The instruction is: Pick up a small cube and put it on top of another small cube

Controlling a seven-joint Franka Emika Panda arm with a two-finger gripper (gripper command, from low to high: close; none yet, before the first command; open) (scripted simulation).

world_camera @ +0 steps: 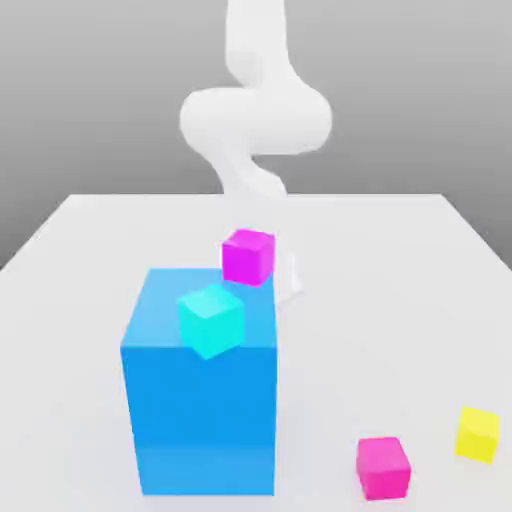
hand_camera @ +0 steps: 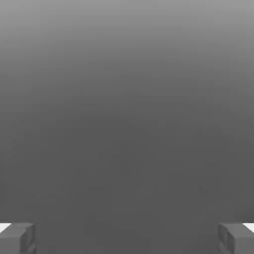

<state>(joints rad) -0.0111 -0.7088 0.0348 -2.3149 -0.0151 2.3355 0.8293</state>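
Standing spread wide with nothing between its fingertips, the hand (hand_camera: 127, 239) shows its two fingers well apart in the hand view. In the exterior view the white arm (world_camera: 256, 120) comes down from above, behind the large blue block (world_camera: 205, 400), over a pale table (world_camera: 390, 290). The hot-pink cube (world_camera: 383, 468) sits on the table near the front, to the exterior view's right of the blue block and apart from it. The yellow cube (world_camera: 477, 435) lies near it, farther toward the exterior view's right. A cyan cube (world_camera: 211, 321) and a purple-magenta cube (world_camera: 248, 257) appear against the block's upper part, both tilted; whether either touches it, I cannot tell.
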